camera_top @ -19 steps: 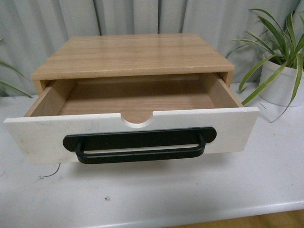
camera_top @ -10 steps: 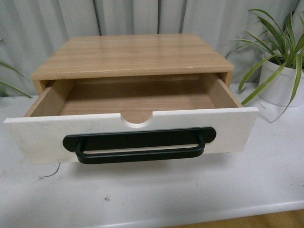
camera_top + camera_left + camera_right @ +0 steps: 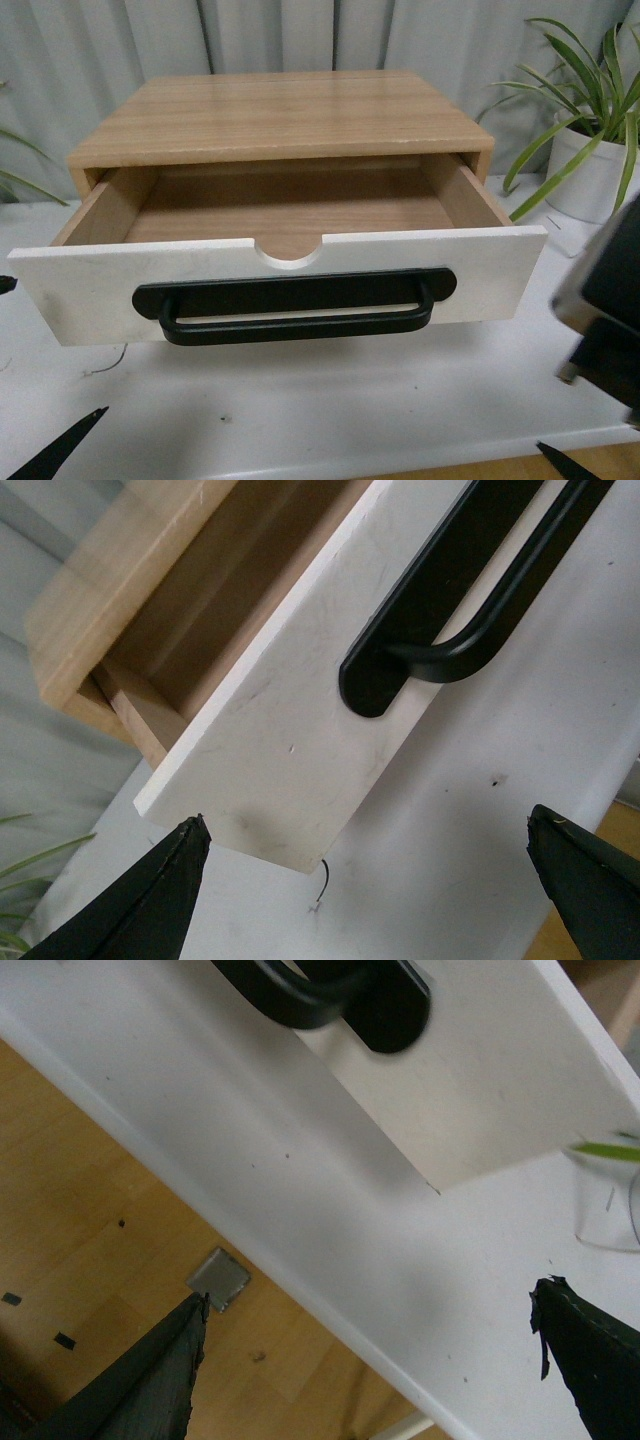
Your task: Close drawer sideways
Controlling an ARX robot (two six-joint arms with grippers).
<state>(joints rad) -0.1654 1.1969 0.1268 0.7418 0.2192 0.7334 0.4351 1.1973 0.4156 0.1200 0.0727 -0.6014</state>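
The drawer [image 3: 90, 290] stands pulled out of a light wood cabinet [image 3: 280, 115]. It has a white front, a long black bar handle [image 3: 295, 305], a half-round notch in its top edge and bare wood inside. My left gripper [image 3: 367, 820] is open and empty, low by the left end of the drawer front [image 3: 290, 740] and apart from it. One of its fingers [image 3: 60, 445] shows at the bottom left. My right gripper [image 3: 370, 1293] is open and empty over the table's front edge, by the right end of the drawer front [image 3: 500, 1090]. Its arm [image 3: 610, 300] is blurred.
The cabinet sits on a white table [image 3: 330, 400], with a wood floor [image 3: 100, 1210] below its front edge. A potted plant [image 3: 590, 150] stands right of the cabinet, and a grey curtain hangs behind. A small bit of wire [image 3: 322, 880] lies under the drawer's left corner.
Both arms have come into the front view, the left at the bottom left and the right at the right edge. The drawer has not moved.
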